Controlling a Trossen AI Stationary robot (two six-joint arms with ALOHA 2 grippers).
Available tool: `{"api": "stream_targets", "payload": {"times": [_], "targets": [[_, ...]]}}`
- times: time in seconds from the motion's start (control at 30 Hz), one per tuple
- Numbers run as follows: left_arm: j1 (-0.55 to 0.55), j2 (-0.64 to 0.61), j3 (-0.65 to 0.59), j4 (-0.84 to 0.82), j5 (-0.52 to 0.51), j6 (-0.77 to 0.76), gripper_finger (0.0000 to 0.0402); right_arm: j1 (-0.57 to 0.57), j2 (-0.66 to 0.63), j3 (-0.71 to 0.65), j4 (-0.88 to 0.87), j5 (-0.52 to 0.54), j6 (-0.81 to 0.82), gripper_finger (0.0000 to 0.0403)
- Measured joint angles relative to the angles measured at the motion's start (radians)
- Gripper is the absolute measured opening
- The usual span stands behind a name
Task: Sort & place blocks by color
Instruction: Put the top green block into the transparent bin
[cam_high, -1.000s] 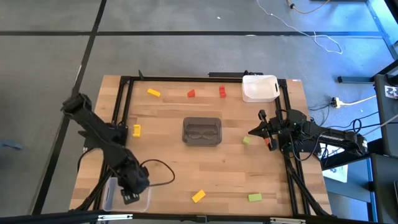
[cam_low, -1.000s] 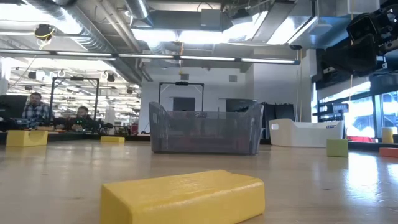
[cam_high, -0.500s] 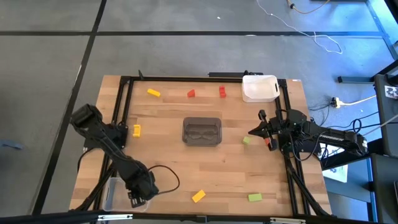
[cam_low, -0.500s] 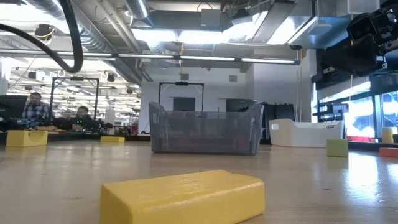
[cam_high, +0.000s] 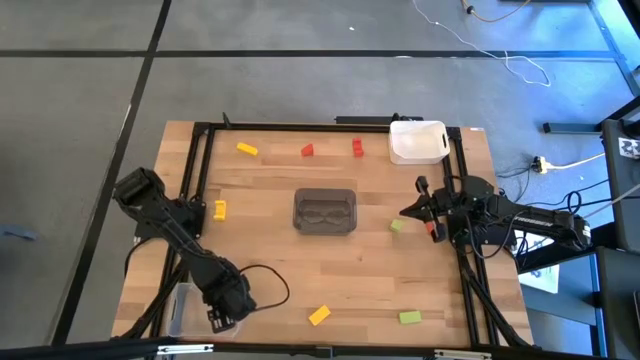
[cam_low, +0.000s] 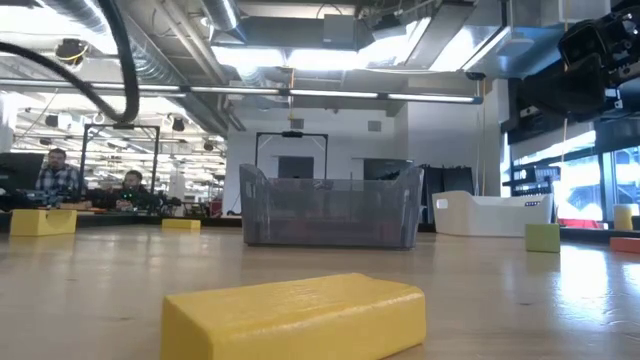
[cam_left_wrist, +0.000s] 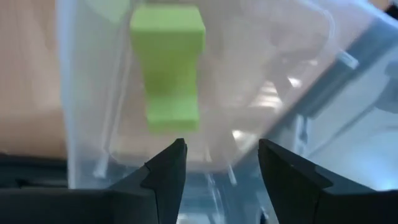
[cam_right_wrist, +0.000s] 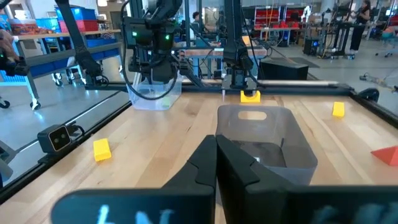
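My left gripper hovers open over the clear bin at the near-left corner. A light green block lies inside that bin, just beyond the fingertips and apart from them. My right gripper waits shut at the right side, pointing toward the grey bin. Loose on the table are yellow blocks, red blocks and green blocks. Another red block lies beside the right arm.
The white bin stands at the far-right corner. A black frame runs along the table's left, far and right sides. In the low view a yellow block fills the foreground before the grey bin, and people sit far behind the table.
My left arm has lowered its gripper a little, staying over the clear bin, and its cable has come into the low view's upper left. The right arm and the loose blocks have kept still.
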Motion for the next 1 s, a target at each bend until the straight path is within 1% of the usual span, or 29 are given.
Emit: {"api": "stream_targets", "payload": {"times": [0.1, 0.13, 0.2, 0.27, 0.37, 0.47, 0.5, 0.53, 0.6, 0.67, 0.8, 0.9, 1.0], "targets": [[0.001, -0.058, 0.0, -0.001, 0.016, -0.047, 0.0191, 0.0, 0.0, 0.019, -0.002, 0.0, 0.0, 0.0005], [0.001, -0.086, 0.0, 0.0, 0.002, -0.071, 0.0191, 0.0, 0.0, 0.031, -0.002, 0.0, 0.0, 0.0005], [0.001, -0.153, 0.0, -0.011, -0.059, -0.14, 0.0192, 0.0, 0.0, 0.064, -0.012, 0.001, 0.0, 0.0005], [0.003, -0.231, 0.0, -0.026, -0.155, -0.207, 0.0192, -0.001, 0.0, 0.106, -0.036, 0.022, 0.0, 0.0005], [0.004, -0.351, 0.0, -0.079, -0.347, -0.29, 0.0192, -0.001, 0.005, 0.18, -0.104, 0.075, -0.005, 0.0005], [0.032, -0.456, 0.0, -0.155, -0.526, -0.355, 0.0193, -0.001, 0.028, 0.261, -0.189, 0.127, -0.028, 0.0005], [0.047, -0.484, 0.0, -0.182, -0.571, -0.359, 0.0193, -0.001, 0.04, 0.292, -0.226, 0.14, -0.03, 0.0005], [0.068, -0.518, 0.0, -0.212, -0.603, -0.359, 0.0193, -0.001, 0.055, 0.324, -0.272, 0.16, -0.027, 0.0005], [0.113, -0.572, 0.0, -0.272, -0.631, -0.333, 0.0193, -0.001, 0.096, 0.392, -0.372, 0.214, 0.004, 0.0005], [0.171, -0.607, 0.0, -0.322, -0.658, -0.293, 0.0193, -0.001, 0.145, 0.458, -0.462, 0.268, 0.054, 0.0005], [0.299, -0.665, 0.0, -0.382, -0.752, -0.183, 0.0193, -0.001, 0.266, 0.579, -0.594, 0.353, 0.185, 0.0005], [0.388, -0.692, 0.0, -0.386, -0.793, -0.095, 0.0193, -0.001, 0.357, 0.665, -0.698, 0.383, 0.314, 0.0005], [0.462, -0.708, 0.0, -0.386, -0.832, -0.018, 0.0193, -0.001, 0.44, 0.728, -0.771, 0.384, 0.443, 0.0005]]}}
